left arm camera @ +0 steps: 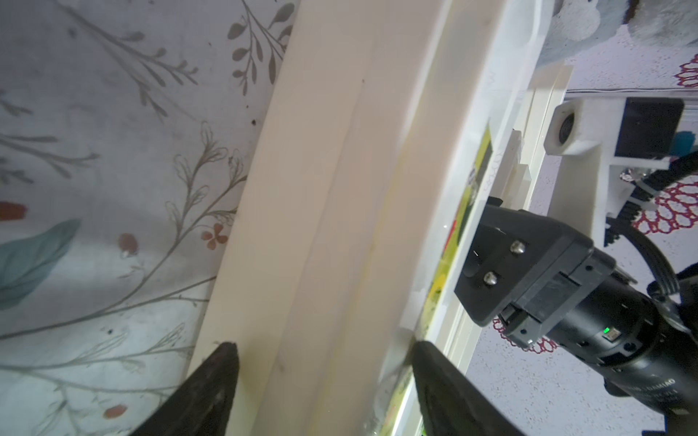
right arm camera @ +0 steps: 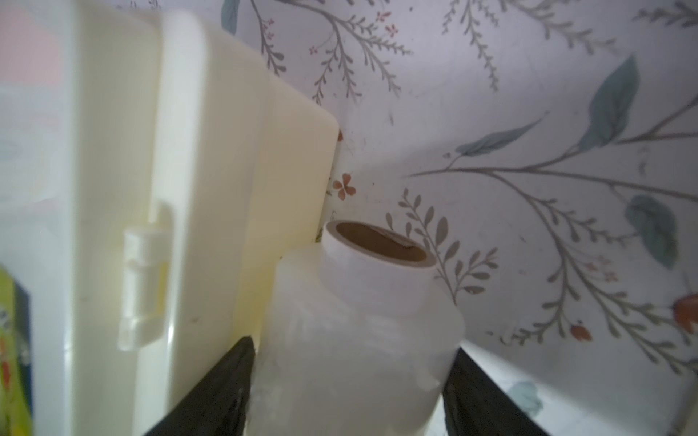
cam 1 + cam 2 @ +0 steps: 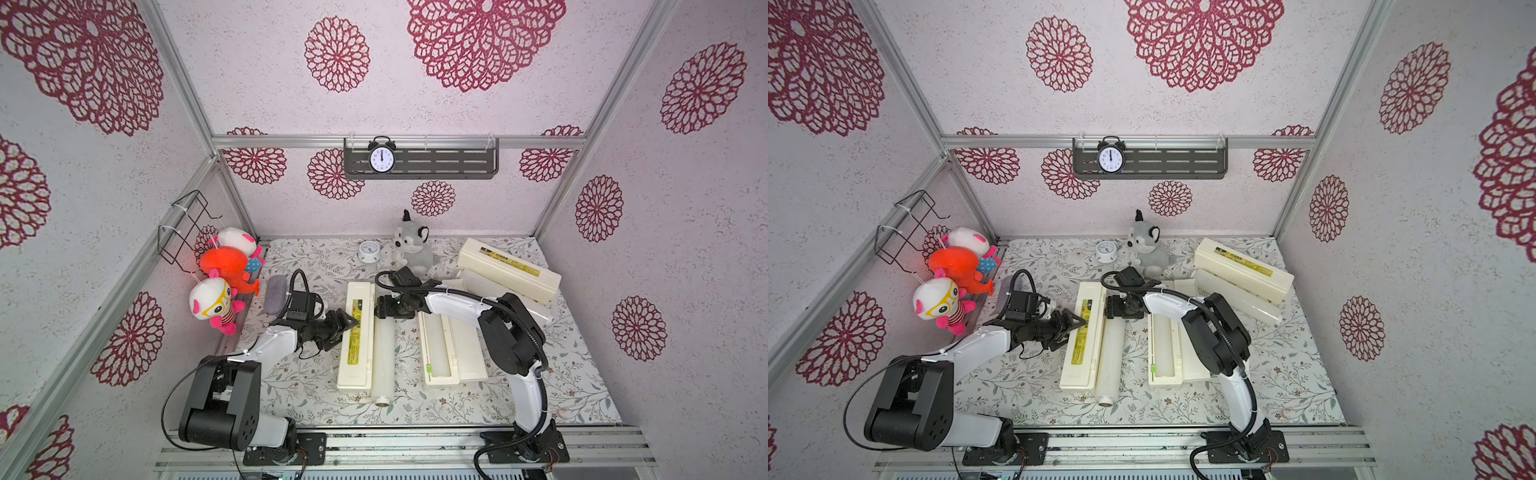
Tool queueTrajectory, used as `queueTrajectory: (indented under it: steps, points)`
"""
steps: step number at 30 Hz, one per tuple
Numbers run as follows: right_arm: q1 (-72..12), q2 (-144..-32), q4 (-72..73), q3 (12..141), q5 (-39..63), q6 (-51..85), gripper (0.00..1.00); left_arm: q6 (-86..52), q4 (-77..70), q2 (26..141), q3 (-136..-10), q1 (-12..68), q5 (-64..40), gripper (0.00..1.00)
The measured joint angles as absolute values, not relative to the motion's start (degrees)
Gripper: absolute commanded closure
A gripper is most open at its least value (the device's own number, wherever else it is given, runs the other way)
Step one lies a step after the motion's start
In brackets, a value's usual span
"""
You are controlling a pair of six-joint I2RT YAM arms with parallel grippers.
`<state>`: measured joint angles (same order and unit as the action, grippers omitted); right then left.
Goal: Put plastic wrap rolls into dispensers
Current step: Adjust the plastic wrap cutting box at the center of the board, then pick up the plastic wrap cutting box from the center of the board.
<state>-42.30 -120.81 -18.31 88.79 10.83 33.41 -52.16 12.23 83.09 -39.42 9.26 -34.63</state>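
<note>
A closed dispenser (image 3: 355,332) with a yellow-green label lies mid-table, with a plastic wrap roll (image 3: 383,361) against its right side. My left gripper (image 3: 352,323) reaches in from the left. In the left wrist view its open jaws (image 1: 321,345) straddle the dispenser's (image 1: 321,188) long side wall, one tip at the bottom edge and one on the lid. My right gripper (image 3: 384,316) sits at the roll's far end. There its open jaws (image 2: 353,343) straddle the roll (image 2: 377,287), which lies beside the dispenser (image 2: 211,170). An open dispenser (image 3: 434,353) lies to the right.
Another closed dispenser (image 3: 509,266) rests at the back right with a roll (image 3: 536,309) alongside it, partly behind my right arm. A grey pouch (image 3: 276,295), a small clock (image 3: 369,251) and a plush wolf (image 3: 413,249) stand farther back. Plush toys (image 3: 224,270) hang on the left wall.
</note>
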Motion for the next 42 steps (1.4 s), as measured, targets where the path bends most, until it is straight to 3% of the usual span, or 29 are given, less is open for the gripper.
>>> queueTrajectory:
  steps: [8, 17, 33, 42]
  points:
    - [-40.9, -125.9, -21.4, 97.0, 12.3, 30.1, 0.34, -54.7, 9.6, 87.2, -42.3, 11.1, -34.6, 0.25]
    - [-40.3, -127.7, -24.6, 100.4, 9.3, 26.4, 0.17, -54.8, 9.1, 88.6, -43.4, 11.9, -34.7, 0.25]
    - [-41.5, -114.7, -27.0, 96.0, -2.3, 23.3, 0.11, -53.2, 11.9, 80.1, -43.5, 5.0, -36.5, 0.24]
    - [-45.1, -113.4, -28.7, 98.3, -5.2, 21.1, 0.01, -52.3, 13.8, 77.1, -41.0, -2.5, -33.5, 0.24]
